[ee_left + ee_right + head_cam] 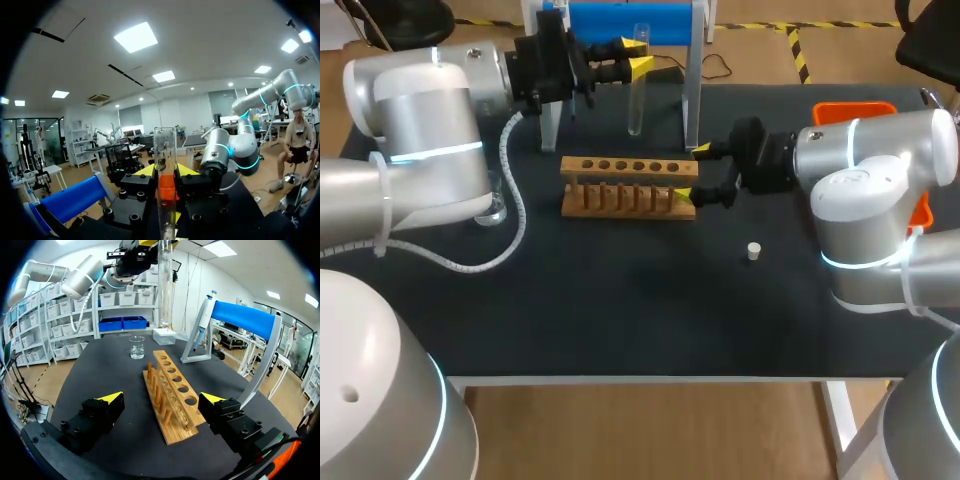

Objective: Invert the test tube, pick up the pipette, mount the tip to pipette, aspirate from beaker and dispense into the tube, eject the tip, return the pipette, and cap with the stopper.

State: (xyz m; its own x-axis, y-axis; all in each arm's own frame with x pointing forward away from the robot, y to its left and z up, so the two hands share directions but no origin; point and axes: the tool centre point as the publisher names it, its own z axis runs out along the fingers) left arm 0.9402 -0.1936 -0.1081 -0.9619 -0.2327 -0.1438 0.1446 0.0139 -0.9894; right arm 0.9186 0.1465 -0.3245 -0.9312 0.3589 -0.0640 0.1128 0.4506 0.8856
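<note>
My left gripper [632,58] is shut on a clear glass test tube [637,95], which it holds upright above the table behind the wooden rack [628,186]. In the left wrist view the test tube [165,145] stands between the yellow tips of the left gripper [165,171]. My right gripper [688,172] is open, with its fingers on either side of the rack's right end. In the right wrist view the right gripper [162,400] straddles the near end of the rack [172,382]. The pipette [203,322] hangs on its blue-topped stand [245,317]. A small white stopper [753,251] lies on the mat.
A glass beaker [136,347] stands beyond the rack's far end, and in the head view the beaker [496,211] is partly hidden behind my left arm. An orange bin [855,110] sits at the back right, behind my right arm.
</note>
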